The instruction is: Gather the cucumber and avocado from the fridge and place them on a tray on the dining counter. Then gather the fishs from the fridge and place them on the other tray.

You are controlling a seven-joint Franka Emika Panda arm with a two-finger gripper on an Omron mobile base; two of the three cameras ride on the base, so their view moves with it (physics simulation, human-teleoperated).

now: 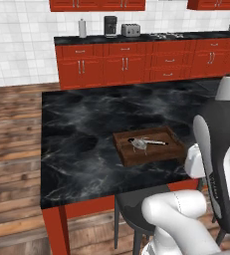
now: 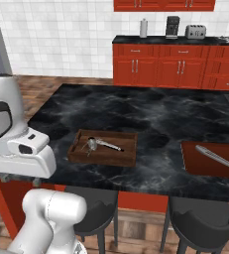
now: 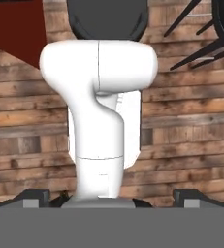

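Note:
A brown wooden tray (image 1: 128,155) (image 2: 103,158) lies on the black marble dining counter (image 1: 81,144) (image 2: 150,114), near its front edge, with a small metal utensil (image 1: 142,143) (image 2: 97,144) in it. A second brown tray (image 2: 195,166) sits further right on the counter and holds a long metal utensil (image 2: 216,157). My gripper (image 3: 112,198) is held low in front of the counter and points down at the wooden floor. Its dark fingertips (image 3: 33,196) stand wide apart, open, with nothing between them. The hand's white body (image 2: 24,154) hangs left of the first tray.
Dark stools (image 2: 93,213) (image 2: 200,223) (image 1: 131,206) stand under the counter's front edge. Red cabinets (image 1: 126,62) line the back wall, with a coffee maker (image 1: 110,26) and a toaster (image 1: 131,30) on top. Wooden floor (image 1: 12,149) lies left of the counter.

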